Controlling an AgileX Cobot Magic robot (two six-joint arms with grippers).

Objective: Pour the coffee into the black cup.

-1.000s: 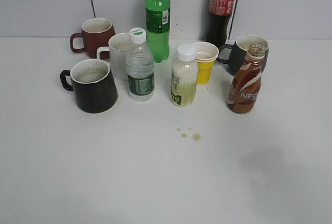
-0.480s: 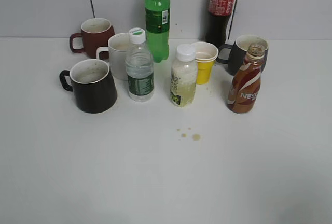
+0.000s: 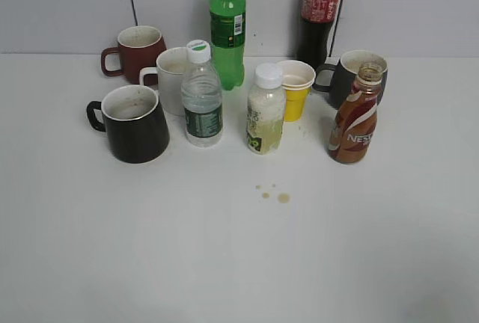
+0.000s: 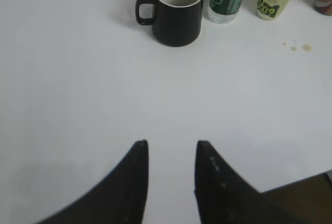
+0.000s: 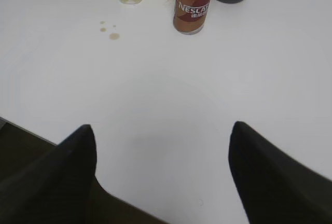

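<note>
The brown Nescafe coffee bottle (image 3: 353, 121) stands uncapped at the right of the white table; it also shows in the right wrist view (image 5: 192, 6). The black cup (image 3: 135, 122) stands at the left, handle to the left, and appears empty; the left wrist view shows it too (image 4: 176, 10). Neither gripper shows in the exterior view. My left gripper (image 4: 171, 146) is open and empty over bare table, well short of the black cup. My right gripper (image 5: 162, 129) is wide open and empty near the table's front edge, short of the coffee bottle.
Around them stand a maroon mug (image 3: 137, 52), a white mug (image 3: 172, 78), a water bottle (image 3: 201, 97), a green soda bottle (image 3: 227, 28), a pale juice bottle (image 3: 265, 112), a yellow paper cup (image 3: 296, 88), a cola bottle (image 3: 318, 13) and a dark grey mug (image 3: 350, 75). Small coffee drops (image 3: 273, 192) mark the table.
A soft shadow at the lower right of the table has faded away. The objects have not moved.
</note>
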